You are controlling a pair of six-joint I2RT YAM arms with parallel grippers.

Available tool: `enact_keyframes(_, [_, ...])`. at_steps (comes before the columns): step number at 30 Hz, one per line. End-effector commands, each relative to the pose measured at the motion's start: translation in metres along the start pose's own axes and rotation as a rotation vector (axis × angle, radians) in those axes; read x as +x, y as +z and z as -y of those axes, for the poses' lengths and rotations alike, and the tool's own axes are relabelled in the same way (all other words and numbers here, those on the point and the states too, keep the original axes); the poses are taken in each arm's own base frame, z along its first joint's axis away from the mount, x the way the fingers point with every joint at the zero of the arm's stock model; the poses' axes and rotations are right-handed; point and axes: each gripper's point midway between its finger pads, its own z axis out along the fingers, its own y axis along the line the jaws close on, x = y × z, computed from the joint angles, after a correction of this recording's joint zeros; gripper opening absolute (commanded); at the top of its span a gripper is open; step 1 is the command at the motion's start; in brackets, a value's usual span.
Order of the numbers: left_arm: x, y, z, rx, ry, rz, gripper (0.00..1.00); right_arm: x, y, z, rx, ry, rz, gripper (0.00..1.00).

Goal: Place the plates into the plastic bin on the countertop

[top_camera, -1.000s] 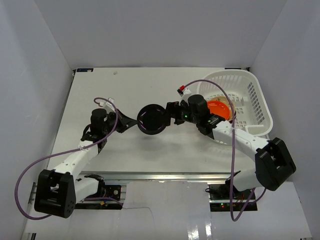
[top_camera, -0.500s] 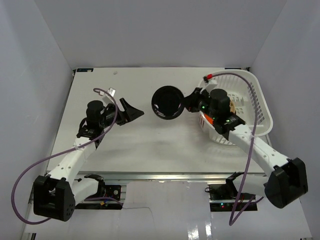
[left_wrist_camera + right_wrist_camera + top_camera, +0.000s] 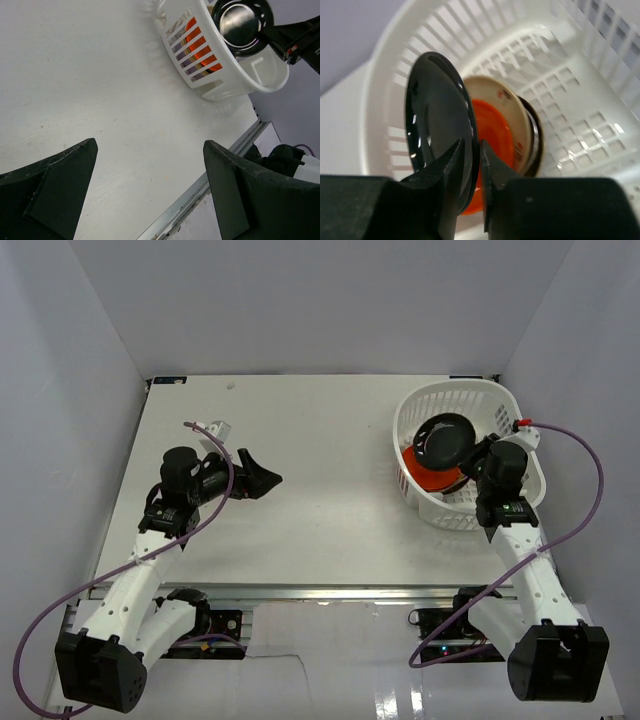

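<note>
Over the plastic bin [image 3: 524, 436] at the countertop's [image 3: 320, 530] far right, the glossy black plate [image 3: 437, 130], seemingly stiff, light and slippery, hangs tilted above an orange plate [image 3: 422, 466], rim pinched by the right gripper [image 3: 471, 146], while the left gripper [image 3: 262, 480] gapes empty.

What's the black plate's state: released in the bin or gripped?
Gripped. The right claw pinches the black plate by its rim, holding it on edge over the orange plate already in the plastic bin.
</note>
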Motion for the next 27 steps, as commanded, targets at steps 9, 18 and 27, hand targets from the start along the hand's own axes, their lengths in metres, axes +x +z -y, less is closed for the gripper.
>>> enact_keyframes(9, [0.0, -0.008, 0.002, -0.011, 0.07, 0.007, 0.98, -0.028, -0.01, -0.005, 0.001, 0.006, 0.031, 0.9])
enact_keyframes(18, [-0.027, -0.018, 0.037, 0.095, 0.088, 0.078, 0.98, -0.089, -0.102, -0.113, -0.563, -0.035, 0.145, 0.9])
enact_keyframes(27, [-0.118, -0.083, 0.084, 0.002, 0.206, 0.425, 0.98, -0.123, -0.192, -0.137, -0.754, -0.146, 0.328, 0.9])
